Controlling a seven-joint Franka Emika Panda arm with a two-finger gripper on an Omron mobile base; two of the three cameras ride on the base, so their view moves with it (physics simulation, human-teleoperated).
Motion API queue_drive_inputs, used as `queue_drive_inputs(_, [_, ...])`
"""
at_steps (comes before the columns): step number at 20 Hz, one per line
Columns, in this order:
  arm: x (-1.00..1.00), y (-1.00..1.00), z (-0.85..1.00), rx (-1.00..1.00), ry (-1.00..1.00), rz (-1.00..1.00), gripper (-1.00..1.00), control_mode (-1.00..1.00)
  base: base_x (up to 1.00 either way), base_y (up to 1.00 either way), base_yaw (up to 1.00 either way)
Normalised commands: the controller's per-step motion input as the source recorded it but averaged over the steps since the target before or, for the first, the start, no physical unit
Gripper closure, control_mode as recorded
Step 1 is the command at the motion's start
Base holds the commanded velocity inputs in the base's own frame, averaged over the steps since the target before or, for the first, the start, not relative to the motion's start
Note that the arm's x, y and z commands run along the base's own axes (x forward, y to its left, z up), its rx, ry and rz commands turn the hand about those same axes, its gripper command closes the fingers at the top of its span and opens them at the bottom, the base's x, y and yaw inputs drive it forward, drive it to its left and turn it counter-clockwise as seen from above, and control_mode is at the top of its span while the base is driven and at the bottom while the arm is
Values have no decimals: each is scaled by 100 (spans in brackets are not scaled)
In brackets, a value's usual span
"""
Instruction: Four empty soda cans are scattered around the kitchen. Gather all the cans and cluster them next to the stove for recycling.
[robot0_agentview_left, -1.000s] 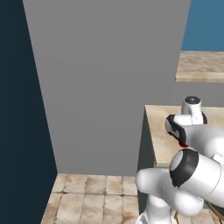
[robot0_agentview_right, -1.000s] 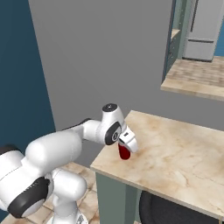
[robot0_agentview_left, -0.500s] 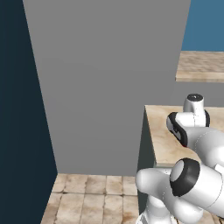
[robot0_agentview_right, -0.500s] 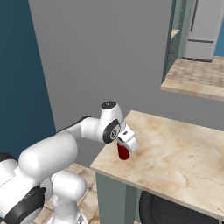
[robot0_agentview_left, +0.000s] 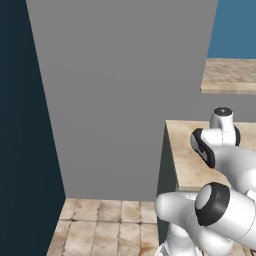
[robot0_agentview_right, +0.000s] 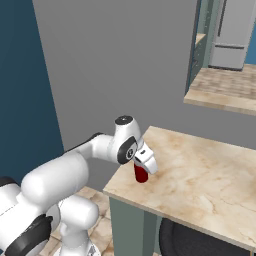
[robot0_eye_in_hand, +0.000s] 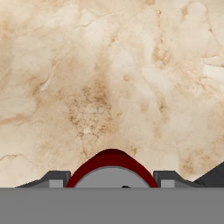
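Observation:
A red soda can (robot0_agentview_right: 141, 174) with a silvery top stands upright on the beige marble counter (robot0_agentview_right: 210, 170), close to its near left corner. My gripper (robot0_agentview_right: 142, 168) comes down on it from above, and the jaws hug its sides, shut on it. In the hand view the can's red rim (robot0_eye_in_hand: 111, 159) sits at the bottom between the two dark fingertips (robot0_eye_in_hand: 56, 178), with my gripper (robot0_eye_in_hand: 112, 179) centred over it and bare marble beyond. The stove is out of view.
A tall grey panel (robot0_agentview_left: 125, 75) rises just left of the counter (robot0_agentview_left: 182, 150). A second marble counter (robot0_agentview_right: 225, 95) lies farther back, with a steel fridge (robot0_agentview_right: 232, 30) behind it. Brown floor tiles (robot0_agentview_left: 100, 225) run below the counter's edge.
The arm's upper joints have shifted a little. The hand and the red can stay where they were on the counter.

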Motion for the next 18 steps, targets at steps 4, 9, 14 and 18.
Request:
queue_drive_inputs(4, [0,0,0,0,0,0,100,-100,0,0,0])
queue_drive_inputs(9, [0,0,0,0,0,0,100,100,-14,0,0])
queue_drive_inputs(14, [0,0,0,0,0,0,100,100,-53,2,-2])
queue_drive_inputs(18, [0,0,0,0,0,0,100,100,-62,2,-5])
